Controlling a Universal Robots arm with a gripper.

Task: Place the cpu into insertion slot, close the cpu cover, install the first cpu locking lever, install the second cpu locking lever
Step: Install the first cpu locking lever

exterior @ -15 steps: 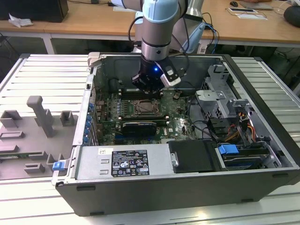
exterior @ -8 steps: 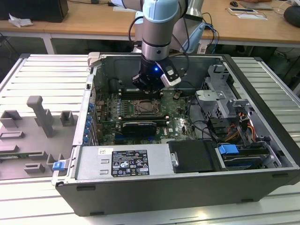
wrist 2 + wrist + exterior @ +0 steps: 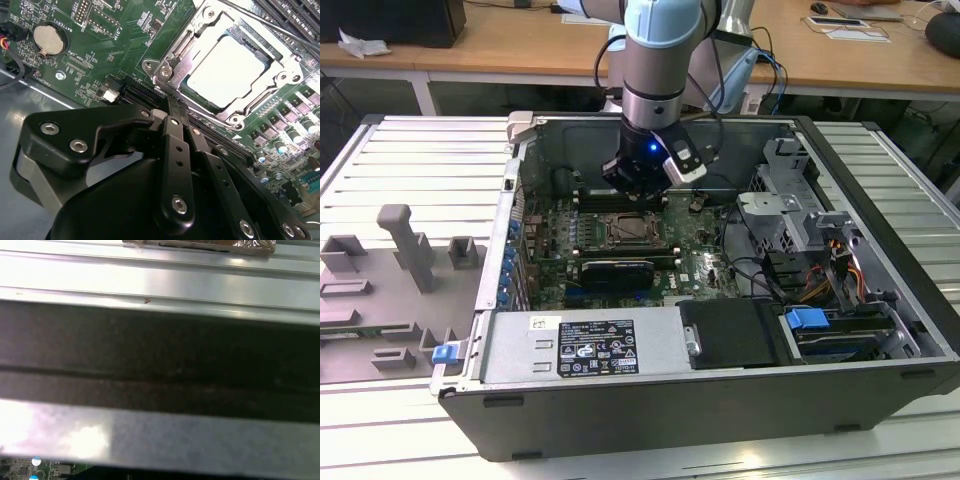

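- The claw [image 3: 170, 102] hangs low inside the open computer case [image 3: 620, 400], its two black fingers [image 3: 176, 145] pressed together with nothing between them, so the chip is not in its grasp.
- Just ahead of the fingertips, in the second wrist view, the cpu [image 3: 227, 70] lies flat in the insertion slot [image 3: 270, 60], its pale silvery face up; that first job looks done.
- The cpu cover [image 3: 172, 55] is folded down around the chip, which shows through its square window; from this angle it appears shut, though whether it is fully seated cannot be told.
- The closed fingertips sit right by the socket's near corner, next to the hinge bolts and a thin metal bar that may be a locking lever [image 3: 252, 100]; contact with it cannot be judged.
- Pinched fingers make a narrow poking tool, which would suit nudging a slim lever rather than gripping anything.
- In the exterior view the arm [image 3: 655, 60] comes straight down over the green motherboard [image 3: 700, 265], holding the claw [image 3: 635, 195] just above the socket's far side.
- Off to one side of the claw, a round coin battery [image 3: 48, 39] sits on the board, well apart from the work.
- The first wrist view faces a grey metal case wall [image 3: 160, 280].
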